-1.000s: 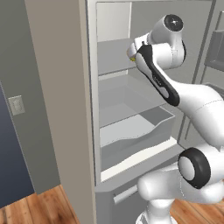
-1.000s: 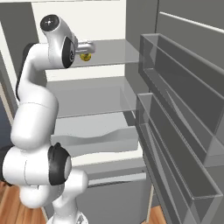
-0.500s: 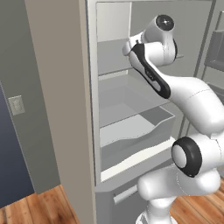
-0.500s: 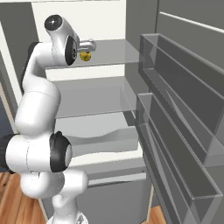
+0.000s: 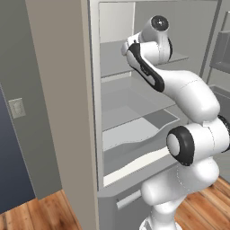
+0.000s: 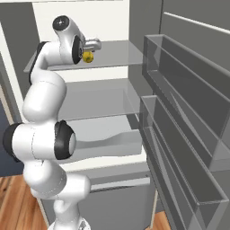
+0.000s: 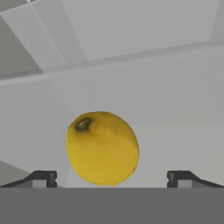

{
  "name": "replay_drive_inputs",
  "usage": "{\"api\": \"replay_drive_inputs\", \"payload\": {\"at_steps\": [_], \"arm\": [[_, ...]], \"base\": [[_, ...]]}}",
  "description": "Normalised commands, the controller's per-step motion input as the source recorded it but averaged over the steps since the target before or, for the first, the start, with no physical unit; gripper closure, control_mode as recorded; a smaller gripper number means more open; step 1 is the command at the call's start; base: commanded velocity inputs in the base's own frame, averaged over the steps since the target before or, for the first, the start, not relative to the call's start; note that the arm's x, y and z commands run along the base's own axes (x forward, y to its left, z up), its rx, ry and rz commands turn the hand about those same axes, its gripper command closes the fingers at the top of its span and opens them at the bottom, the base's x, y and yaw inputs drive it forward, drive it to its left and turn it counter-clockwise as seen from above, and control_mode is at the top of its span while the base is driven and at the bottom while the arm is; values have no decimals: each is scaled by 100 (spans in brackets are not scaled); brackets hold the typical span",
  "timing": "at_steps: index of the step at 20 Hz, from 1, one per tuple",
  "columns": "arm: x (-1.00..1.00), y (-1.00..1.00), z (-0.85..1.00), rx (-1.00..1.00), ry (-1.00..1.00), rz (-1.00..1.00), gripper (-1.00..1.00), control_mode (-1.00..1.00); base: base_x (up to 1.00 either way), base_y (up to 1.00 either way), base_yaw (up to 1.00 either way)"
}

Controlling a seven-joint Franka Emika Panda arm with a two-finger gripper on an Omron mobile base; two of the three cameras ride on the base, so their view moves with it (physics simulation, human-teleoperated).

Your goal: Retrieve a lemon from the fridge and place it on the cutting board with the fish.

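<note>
The lemon (image 7: 103,148), yellow with a dark stem end, lies on the upper grey shelf (image 6: 117,51) of the open fridge (image 5: 67,112). My gripper (image 7: 111,179) is open; its two dark fingertips (image 7: 41,178) stand wide on either side of the fruit without touching it. The lemon sits a little left of the middle of the gap. From the right base view the lemon (image 6: 88,57) shows just under my hand, with the gripper (image 6: 90,52) at the shelf's front left. The cutting board and the fish are out of view.
The fridge door stands open on the right with deep grey bins (image 6: 179,94). Lower shelves (image 5: 134,130) and a drawer (image 6: 117,143) lie under my arm. The fridge's side wall (image 5: 96,90) is close on the left. A wooden floor (image 5: 45,213) lies below.
My arm has reached further into the upper shelf, bringing the hand closer to the lemon. The lemon has stayed in place and the jaws remain wide apart.
</note>
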Motion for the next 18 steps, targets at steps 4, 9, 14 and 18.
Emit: {"api": "replay_drive_inputs", "payload": {"at_steps": [4, 9, 14, 18], "arm": [[0, 0, 0, 0, 0, 1, -100, -100], [1, -3, -3, 0, 0, 0, -100, -100], [6, 0, -11, 0, 0, 0, -100, -100], [0, 0, -9, 0, 0, 0, -100, -100]], "base": [[0, 0, 0], [0, 0, 0], [0, 0, 0], [0, 0, 0]]}}
